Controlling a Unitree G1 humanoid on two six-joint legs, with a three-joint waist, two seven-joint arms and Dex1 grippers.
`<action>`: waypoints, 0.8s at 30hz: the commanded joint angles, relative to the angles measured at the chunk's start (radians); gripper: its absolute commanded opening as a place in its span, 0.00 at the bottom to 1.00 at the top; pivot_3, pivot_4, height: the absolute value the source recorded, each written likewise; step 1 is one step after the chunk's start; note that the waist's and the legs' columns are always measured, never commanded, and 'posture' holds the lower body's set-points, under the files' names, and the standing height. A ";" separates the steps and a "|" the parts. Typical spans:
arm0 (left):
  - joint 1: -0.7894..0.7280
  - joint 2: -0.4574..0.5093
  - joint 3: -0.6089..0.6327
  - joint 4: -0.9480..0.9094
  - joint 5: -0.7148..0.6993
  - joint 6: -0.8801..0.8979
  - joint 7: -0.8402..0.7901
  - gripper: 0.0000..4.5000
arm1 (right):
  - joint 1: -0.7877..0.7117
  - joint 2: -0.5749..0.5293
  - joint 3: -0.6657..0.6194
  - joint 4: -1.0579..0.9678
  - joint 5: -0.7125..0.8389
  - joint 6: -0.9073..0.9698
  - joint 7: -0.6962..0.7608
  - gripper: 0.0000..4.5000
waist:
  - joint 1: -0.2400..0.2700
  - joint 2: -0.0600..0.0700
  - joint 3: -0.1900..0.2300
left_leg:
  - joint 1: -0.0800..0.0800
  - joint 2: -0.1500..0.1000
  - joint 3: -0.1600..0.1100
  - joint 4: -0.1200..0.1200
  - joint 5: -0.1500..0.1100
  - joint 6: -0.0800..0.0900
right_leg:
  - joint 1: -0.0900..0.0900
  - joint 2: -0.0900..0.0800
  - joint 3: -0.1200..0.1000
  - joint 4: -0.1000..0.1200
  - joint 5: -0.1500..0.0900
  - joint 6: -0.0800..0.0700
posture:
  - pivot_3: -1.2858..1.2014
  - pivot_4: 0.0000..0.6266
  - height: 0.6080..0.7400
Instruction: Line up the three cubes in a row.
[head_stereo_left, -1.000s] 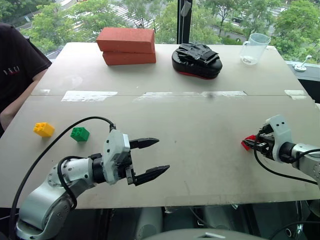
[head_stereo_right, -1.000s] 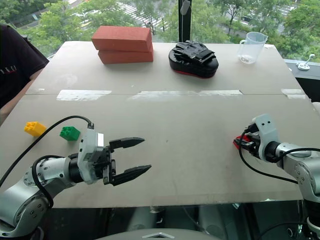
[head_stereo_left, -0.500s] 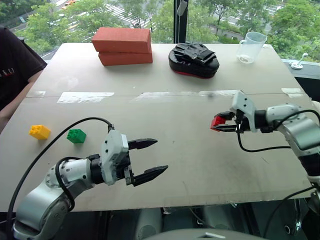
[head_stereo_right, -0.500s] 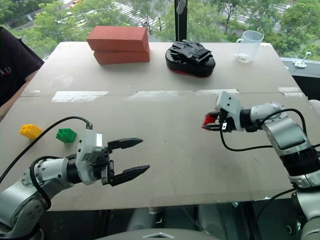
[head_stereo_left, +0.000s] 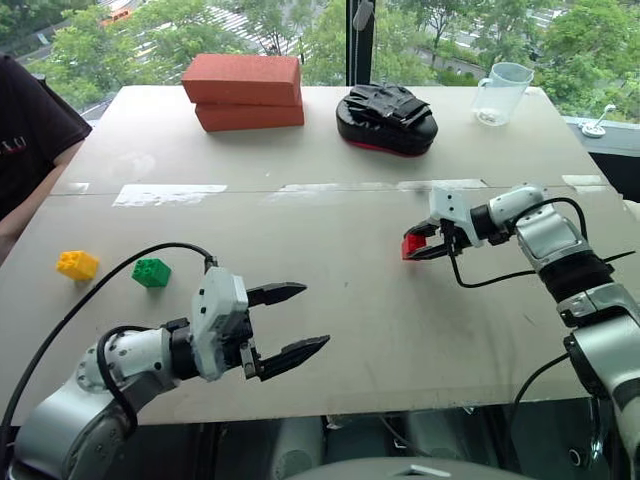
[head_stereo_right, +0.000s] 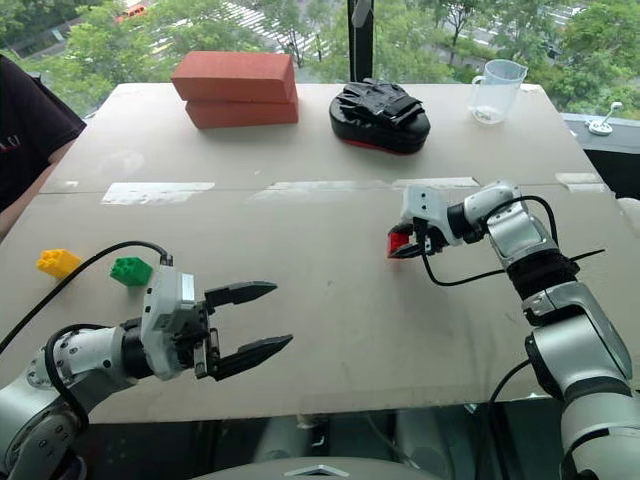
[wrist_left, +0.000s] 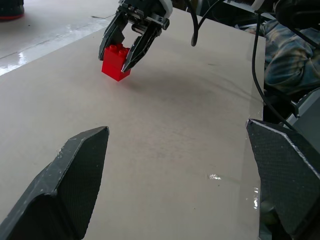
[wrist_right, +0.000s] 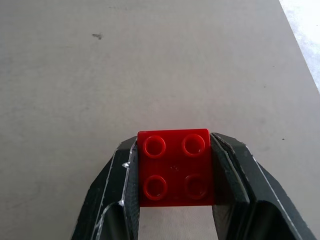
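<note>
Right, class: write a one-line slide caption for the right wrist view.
Right gripper fingers clamp the red cube, studs facing the camera, above the bare table.

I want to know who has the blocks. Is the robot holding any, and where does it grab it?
The right hand pinches the red cube by two opposite sides. The left hand is open, holding nothing.

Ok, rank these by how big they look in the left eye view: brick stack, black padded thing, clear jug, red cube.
1. Brick stack
2. Black padded thing, a bit smaller
3. Clear jug
4. Red cube, in the right gripper; it is nearer the camera yet looks smallest.
</note>
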 joint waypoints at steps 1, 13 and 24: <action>0.007 0.005 0.027 -0.053 -0.024 -0.002 0.011 1.00 | -0.040 0.017 -0.021 0.025 -0.016 -0.032 0.017 0.29 | 0.000 0.000 0.000 | 0.000 0.000 0.000 0.000 0.000 0.000 | 0.000 0.000 0.000 0.000 0.000 0.000 | 0.52 0.24 1.00; 0.042 0.004 0.045 -0.068 -0.029 -0.006 0.024 1.00 | -0.086 0.085 -0.026 0.152 -0.061 -0.054 0.032 0.40 | -0.001 0.000 0.000 | 0.001 0.000 0.001 0.000 0.000 0.000 | 0.000 0.000 0.001 0.000 0.000 0.000 | 0.52 0.24 1.00; 0.080 -0.047 0.113 -0.036 -0.038 -0.010 0.091 1.00 | -0.064 0.071 -0.078 0.078 -0.043 -0.041 0.026 0.98 | -0.001 0.001 0.000 | 0.000 0.000 0.002 0.000 0.000 0.000 | -0.001 -0.001 0.002 0.000 0.000 0.000 | 0.52 0.24 1.00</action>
